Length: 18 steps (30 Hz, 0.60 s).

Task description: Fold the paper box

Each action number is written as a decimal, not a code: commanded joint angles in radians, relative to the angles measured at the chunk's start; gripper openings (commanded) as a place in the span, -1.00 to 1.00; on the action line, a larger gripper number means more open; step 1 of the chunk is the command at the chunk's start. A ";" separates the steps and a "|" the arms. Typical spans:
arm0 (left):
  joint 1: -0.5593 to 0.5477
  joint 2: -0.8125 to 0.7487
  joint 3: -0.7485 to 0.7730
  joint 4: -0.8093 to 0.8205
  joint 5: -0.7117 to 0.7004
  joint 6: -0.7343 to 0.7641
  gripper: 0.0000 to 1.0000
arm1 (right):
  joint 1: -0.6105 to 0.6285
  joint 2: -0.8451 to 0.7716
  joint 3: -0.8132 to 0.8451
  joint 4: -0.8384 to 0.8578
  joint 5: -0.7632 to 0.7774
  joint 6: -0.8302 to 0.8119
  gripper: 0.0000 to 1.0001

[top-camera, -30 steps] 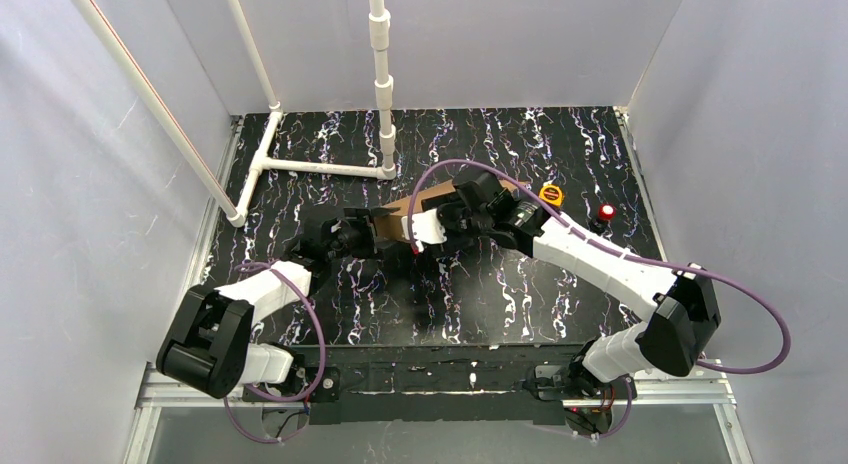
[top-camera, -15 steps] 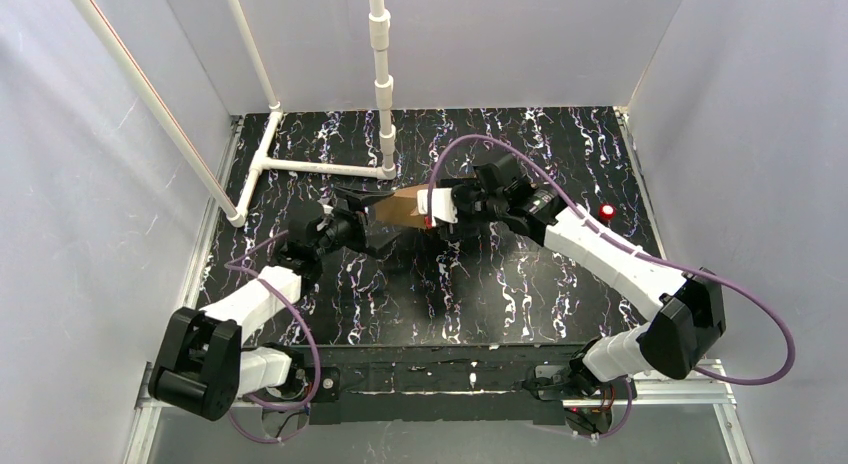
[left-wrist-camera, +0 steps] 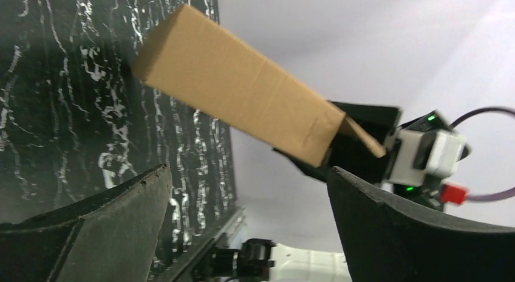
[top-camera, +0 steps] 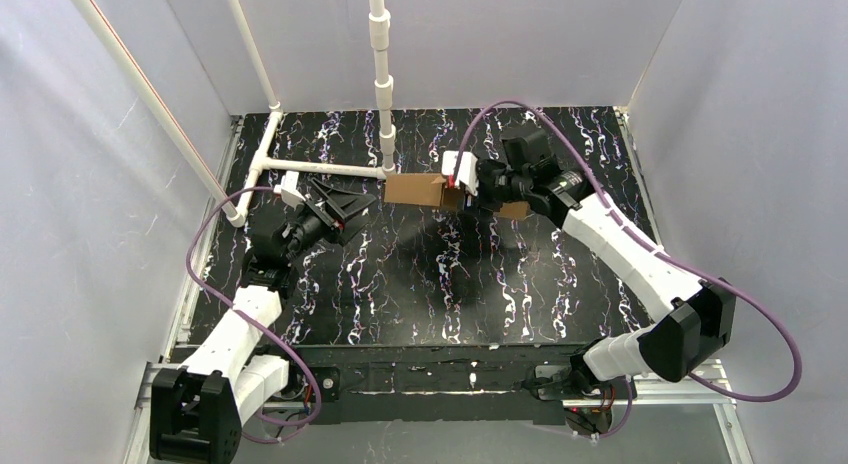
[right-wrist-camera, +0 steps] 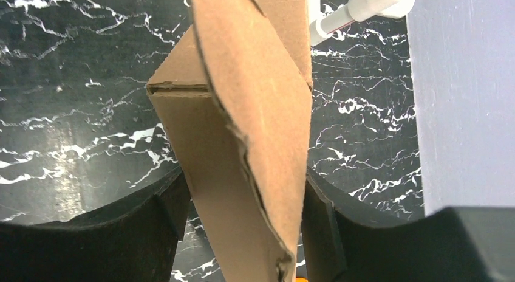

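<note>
Right wrist view: right pincer [right-wrist-camera: 243, 224] grips folded brown paper box [right-wrist-camera: 255, 112]; left pincer [left-wrist-camera: 243, 191] gapes wide

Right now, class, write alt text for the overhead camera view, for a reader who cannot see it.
The right end effector grips one end of a brown paper box over the far middle of a black marbled table. The left end effector is open and empty, apart from the box on its right. A white pipe frame stands behind.
</note>
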 commanded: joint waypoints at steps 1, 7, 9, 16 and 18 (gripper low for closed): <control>0.009 -0.016 -0.019 -0.023 0.050 0.207 0.97 | -0.037 -0.031 0.098 -0.024 -0.077 0.144 0.17; 0.009 -0.039 -0.006 -0.023 0.131 0.292 0.97 | -0.130 0.009 0.195 -0.034 -0.196 0.349 0.20; 0.009 -0.054 -0.015 -0.023 0.132 0.318 0.97 | -0.188 0.027 0.210 -0.012 -0.311 0.489 0.19; 0.009 -0.028 -0.029 -0.024 0.146 0.340 0.97 | -0.379 0.058 -0.011 0.428 -0.619 1.128 0.19; 0.009 -0.023 -0.028 -0.025 0.151 0.342 0.97 | -0.387 0.065 -0.113 0.583 -0.629 1.296 0.20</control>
